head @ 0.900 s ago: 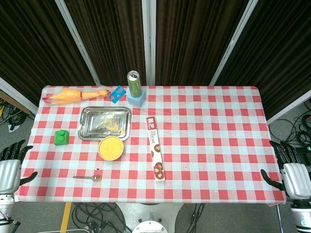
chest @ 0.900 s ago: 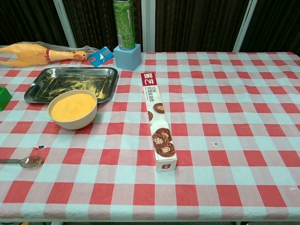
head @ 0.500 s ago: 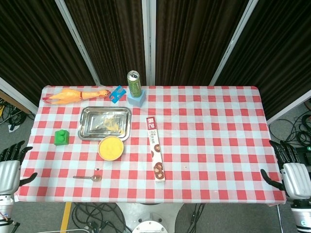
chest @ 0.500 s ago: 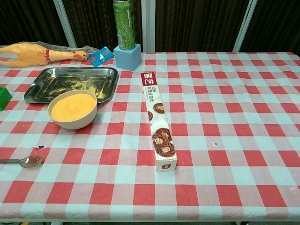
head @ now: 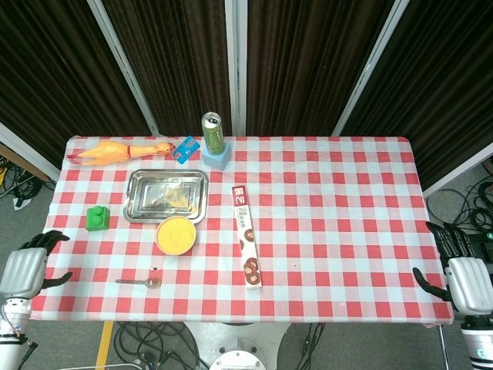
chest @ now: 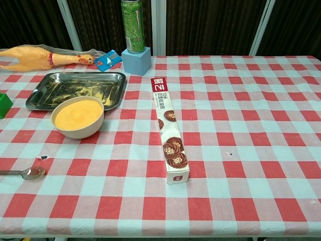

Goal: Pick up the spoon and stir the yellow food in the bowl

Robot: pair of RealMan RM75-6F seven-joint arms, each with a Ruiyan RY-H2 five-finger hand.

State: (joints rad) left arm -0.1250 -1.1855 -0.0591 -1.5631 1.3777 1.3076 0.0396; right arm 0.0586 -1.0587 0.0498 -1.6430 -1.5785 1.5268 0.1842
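Spoon (head: 141, 282) lies flat near front-left table edge, bowl end to the right, untouched. Bowl (head: 176, 235) w/ yellow food just behind it, in front of metal tray (head: 167, 196). My left hand (head: 29, 267) off table's left edge, empty, fingers apart. My right hand (head: 460, 271) off right edge, empty, fingers spread.

red-white checked tablecloth (head: 331, 223), yellow food (chest: 78, 114), green can (chest: 132, 24), seemingly blue block (chest: 136, 61)

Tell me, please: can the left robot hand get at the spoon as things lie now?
Probably yes. The spoon lies alone near the table's front edge, its handle pointing toward the left robot hand, which is open just off that corner. Nothing lies between them; the bowl stands behind it.
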